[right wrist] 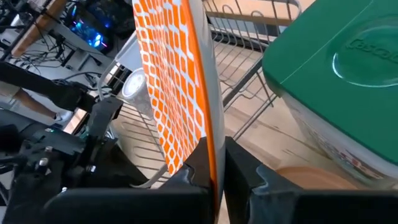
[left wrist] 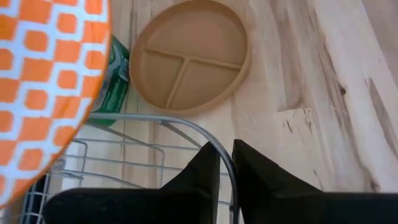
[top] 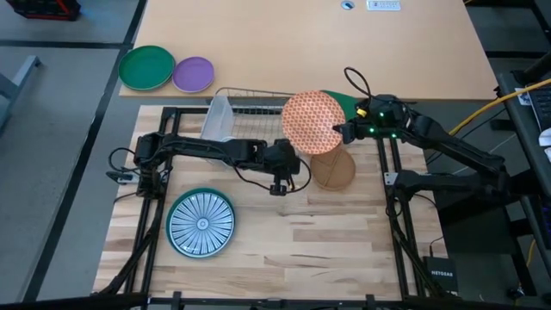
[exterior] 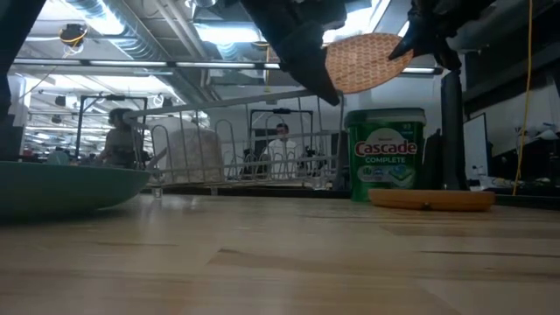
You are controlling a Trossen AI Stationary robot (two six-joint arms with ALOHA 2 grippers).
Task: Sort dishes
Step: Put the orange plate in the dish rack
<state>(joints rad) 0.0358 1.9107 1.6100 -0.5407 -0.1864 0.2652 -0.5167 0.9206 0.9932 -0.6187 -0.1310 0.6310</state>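
Note:
My right gripper (top: 343,132) is shut on an orange-and-white patterned plate (top: 312,120), held in the air over the dish rack's (top: 250,102) right end. My left gripper (left wrist: 225,149) sits at the rack's near right corner, its fingers closed about a rack wire. A brown divided plate (left wrist: 189,56) lies flat on the table just right of the left gripper. A teal-and-white striped plate (top: 201,224) lies flat near the table's front left. A whitish bin (top: 220,119) stands at the rack's left end. My left gripper has the rack's curved rim wire (left wrist: 229,163) between its two fingers, which slant downward from the near left. The rack stands on the table. My right gripper pinches the orange plate's right rim (right wrist: 211,134) between its two fingers, coming level from the table's right. The plate is lifted clear and tilted.
A green lidded Cascade canister (exterior: 385,153) stands behind the brown plate, partly under the lifted plate. A bright-green plate (top: 146,67) and a purple plate (top: 193,74) lie on the far table. Bare wood lies at the front right. People show in the room beyond.

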